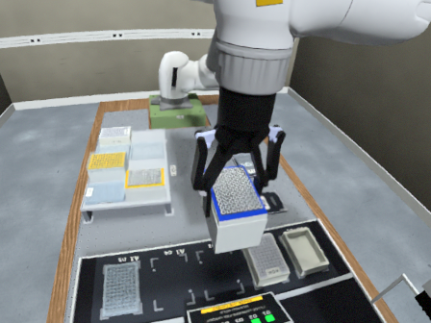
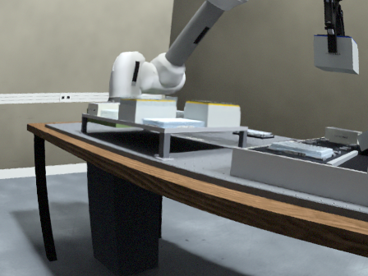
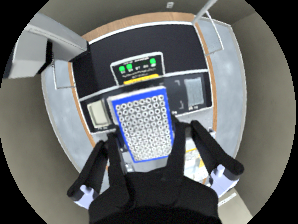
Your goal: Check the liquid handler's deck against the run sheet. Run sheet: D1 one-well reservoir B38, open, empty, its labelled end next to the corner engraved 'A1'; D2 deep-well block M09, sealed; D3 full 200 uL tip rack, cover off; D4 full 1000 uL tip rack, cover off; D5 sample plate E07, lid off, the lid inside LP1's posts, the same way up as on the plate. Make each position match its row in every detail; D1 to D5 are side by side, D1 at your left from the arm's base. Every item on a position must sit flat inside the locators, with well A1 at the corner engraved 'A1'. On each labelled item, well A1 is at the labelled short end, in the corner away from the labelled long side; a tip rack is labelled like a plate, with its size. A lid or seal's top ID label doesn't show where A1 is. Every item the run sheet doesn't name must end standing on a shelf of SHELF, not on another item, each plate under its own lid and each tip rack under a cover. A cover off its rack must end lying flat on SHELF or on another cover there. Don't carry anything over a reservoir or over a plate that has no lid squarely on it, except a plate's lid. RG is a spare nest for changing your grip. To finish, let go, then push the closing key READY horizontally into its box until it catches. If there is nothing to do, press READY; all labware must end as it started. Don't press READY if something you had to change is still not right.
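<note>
My gripper (image 1: 236, 189) is shut on a blue-rimmed tip rack (image 1: 238, 213) with no cover, its tips showing. It holds the rack high above the black deck (image 1: 212, 284), over the middle positions. The rack also shows in the side view (image 2: 336, 53) and in the wrist view (image 3: 143, 123). On the deck a one-well reservoir (image 1: 304, 250) sits open at the right end. A deep-well block (image 1: 266, 261) sits next to it. A sample plate (image 1: 120, 288) sits at the left end. The two positions between them show bare locators.
SHELF (image 1: 127, 175) stands at the left and carries yellow-rimmed racks, a white-topped box and pale covers. A black nest (image 1: 271, 204) lies behind the deck, right of the rack. The READY box (image 1: 238, 310) with green lights sits at the deck's front edge.
</note>
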